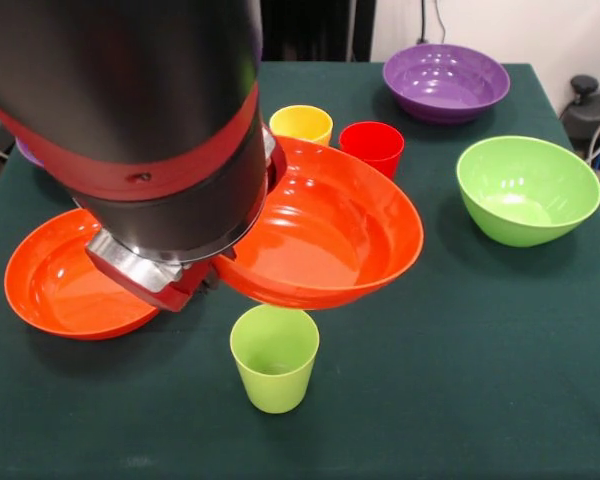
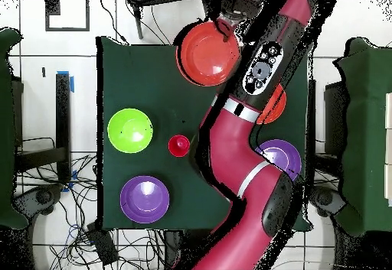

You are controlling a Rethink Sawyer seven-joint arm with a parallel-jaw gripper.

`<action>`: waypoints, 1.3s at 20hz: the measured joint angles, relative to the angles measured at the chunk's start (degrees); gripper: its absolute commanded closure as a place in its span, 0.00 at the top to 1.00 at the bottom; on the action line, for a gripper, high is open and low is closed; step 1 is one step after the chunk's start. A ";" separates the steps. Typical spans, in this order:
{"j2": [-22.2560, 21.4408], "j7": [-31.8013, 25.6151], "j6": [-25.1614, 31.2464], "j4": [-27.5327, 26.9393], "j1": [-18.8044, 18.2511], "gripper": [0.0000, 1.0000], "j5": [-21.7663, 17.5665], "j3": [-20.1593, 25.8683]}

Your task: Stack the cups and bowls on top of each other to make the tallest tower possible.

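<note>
My gripper [image 1: 210,280] is shut on the left rim of a wide orange bowl [image 1: 325,235] and holds it tilted just over an upright light green cup [image 1: 274,357] at the table's front. I cannot tell whether bowl and cup touch. In the overhead view the gripper [image 2: 227,25] grips the same bowl [image 2: 204,53], which hides the green cup. A second orange bowl [image 1: 65,285] lies on the table at the left. A yellow cup [image 1: 301,124] and a red cup [image 1: 372,147] stand behind the held bowl. The purple and blue cups are out of view.
A deep light green bowl [image 1: 528,190] sits at the right and a purple bowl [image 1: 446,82] at the back right. A second purple bowl [image 2: 279,156] shows beside the arm in the overhead view. The thick arm [image 1: 140,110] hides the table's far left.
</note>
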 measured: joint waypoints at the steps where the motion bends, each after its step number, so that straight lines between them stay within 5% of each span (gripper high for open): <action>1: 0.02 0.00 -0.01 -0.12 -0.01 0.00 -0.64 0.26; 14: 1.07 0.00 0.00 -1.05 -0.46 0.00 -9.70 10.59; 26: 3.30 0.00 0.27 -3.11 -1.37 0.00 -10.82 19.06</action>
